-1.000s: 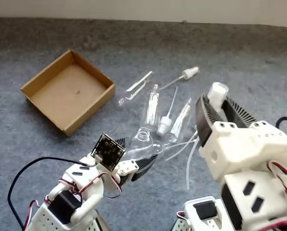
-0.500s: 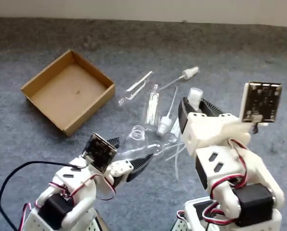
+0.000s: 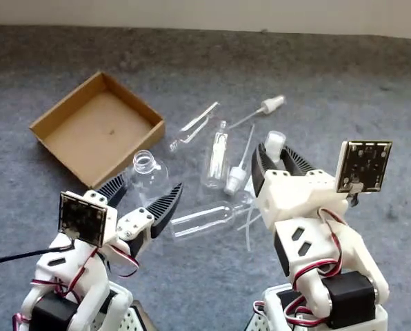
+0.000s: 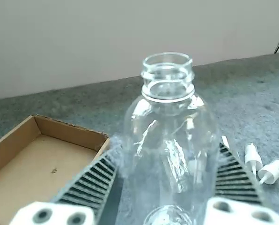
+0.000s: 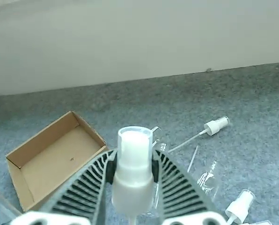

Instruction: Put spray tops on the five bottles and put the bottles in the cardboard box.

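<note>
Left gripper (image 3: pixel 149 186) pinching bottle (image 4: pixel 170 117) near cardboard box (image 3: pixel 67 101) edge, right gripper (image 5: pixel 134 154) clamping spray top (image 5: pixel 135 137), bare carpet (image 3: pixel 329 65) beyond

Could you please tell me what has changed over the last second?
The left hand has carried its clear bottle left, toward the cardboard box. The right hand, shut on a spray top, has swung left and drawn in toward the loose bottles. The box, loose bottles and loose tops have stayed put.

Grey carpet (image 3: pixel 343 76) covers surface; pale wall (image 4: pixel 83 37) along far edge.
</note>
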